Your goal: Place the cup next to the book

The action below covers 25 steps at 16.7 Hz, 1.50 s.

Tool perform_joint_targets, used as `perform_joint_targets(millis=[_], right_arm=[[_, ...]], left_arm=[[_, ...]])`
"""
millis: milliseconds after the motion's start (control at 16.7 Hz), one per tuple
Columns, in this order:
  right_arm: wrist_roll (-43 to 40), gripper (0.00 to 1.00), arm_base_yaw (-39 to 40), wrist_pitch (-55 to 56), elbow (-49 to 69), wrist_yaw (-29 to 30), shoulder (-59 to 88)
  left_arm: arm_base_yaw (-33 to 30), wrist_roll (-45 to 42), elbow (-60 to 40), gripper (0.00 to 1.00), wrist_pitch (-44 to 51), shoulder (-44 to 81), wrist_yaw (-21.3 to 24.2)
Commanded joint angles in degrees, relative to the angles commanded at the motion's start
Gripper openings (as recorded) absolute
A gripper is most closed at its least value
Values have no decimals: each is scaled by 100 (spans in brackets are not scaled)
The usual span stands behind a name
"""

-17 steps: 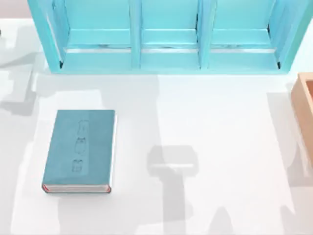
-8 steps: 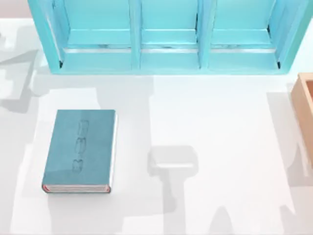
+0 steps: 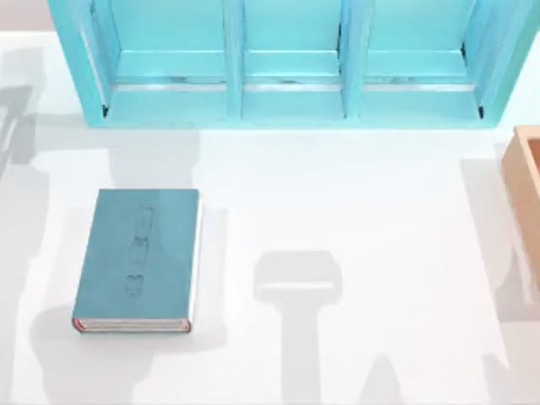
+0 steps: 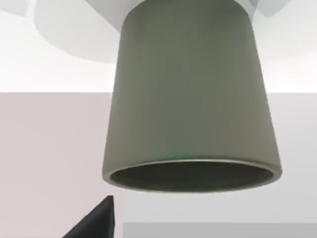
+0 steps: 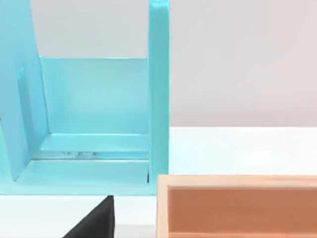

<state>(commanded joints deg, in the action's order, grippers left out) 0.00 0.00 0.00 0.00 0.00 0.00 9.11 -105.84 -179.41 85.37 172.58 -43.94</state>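
Turquoise shelf unit (image 3: 287, 63) spans the top of the top view, book (image 3: 137, 259) lies flat lower left, wooden box (image 3: 527, 181) cut off at right edge. Cup (image 4: 190, 99) looms in the left wrist view, apparently mouth toward cam. Left gripper's jaw state can't be told, so grip is unconfirmed; risk: cup slips or lands tipped beside the book.

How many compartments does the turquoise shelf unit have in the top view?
3: left, middle and right, side by side along the table's far edge. The shelf unit's top is cropped, so more may be hidden.

A turquoise shelf unit (image 3: 287, 63) stands at the table's (image 3: 380, 211) far edge, a wooden box (image 3: 527, 194) at right.
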Motion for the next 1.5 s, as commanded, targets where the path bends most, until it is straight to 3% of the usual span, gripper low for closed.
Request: perform_joint_targets(millis=[240,540,1320,1500], right_arm=[[0,100,0,0,0,0,0],[0,100,0,0,0,0,0],[0,100,0,0,0,0,0],[0,100,0,0,0,0,0]], left_arm=[[302,-412,-954,100,-127,780,79],[353,-478,-1080,100,-152,902,94],[353,-478,-1080,2,-152,902,94],[353,-478,-1080,0,-152,902,94]])
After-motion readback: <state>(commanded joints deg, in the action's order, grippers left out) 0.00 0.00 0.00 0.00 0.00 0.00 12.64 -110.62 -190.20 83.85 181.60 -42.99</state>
